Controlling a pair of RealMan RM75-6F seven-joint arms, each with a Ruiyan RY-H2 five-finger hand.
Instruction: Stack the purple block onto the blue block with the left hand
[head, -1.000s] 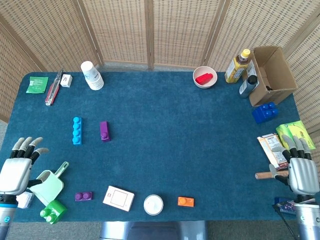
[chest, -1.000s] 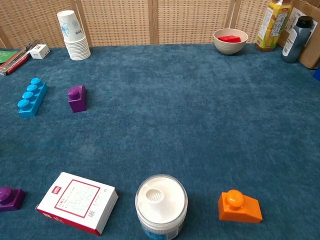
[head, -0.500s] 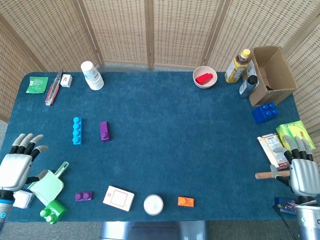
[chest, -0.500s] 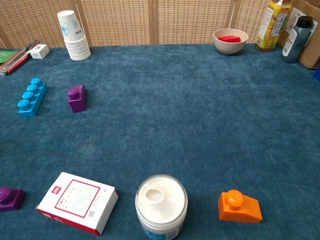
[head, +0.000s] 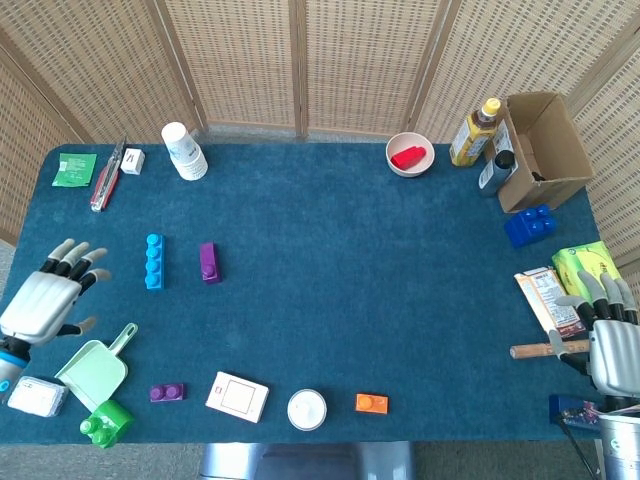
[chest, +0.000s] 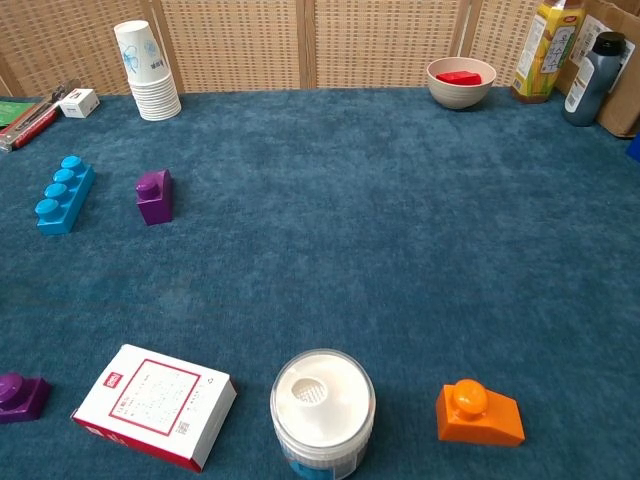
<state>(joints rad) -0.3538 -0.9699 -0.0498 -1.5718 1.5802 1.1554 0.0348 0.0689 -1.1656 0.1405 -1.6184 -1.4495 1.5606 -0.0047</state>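
Left of centre on the worktop (head: 330, 300), purple block (head: 208, 262) sits just beside blue block (head: 153, 260), not touching. Looks like light, rigid, slick plastic, so I'd pinch its long sides. Left hand (head: 45, 303) hovers empty, fingers spread, lower left.

We are looking at a staged test area, likely a lab rather than a home. A table (head: 330, 300) covered in dark blue carpet-like cloth is standing before folding woven-reed screens (head: 300, 60) that are closing off the background. Unrelated props are lying scattered on it: toy building blocks (head: 530, 225), a stack of paper cups (head: 184, 151), a cardboard box (head: 545, 150), bottles (head: 476, 131) and snack packets (head: 590, 268).
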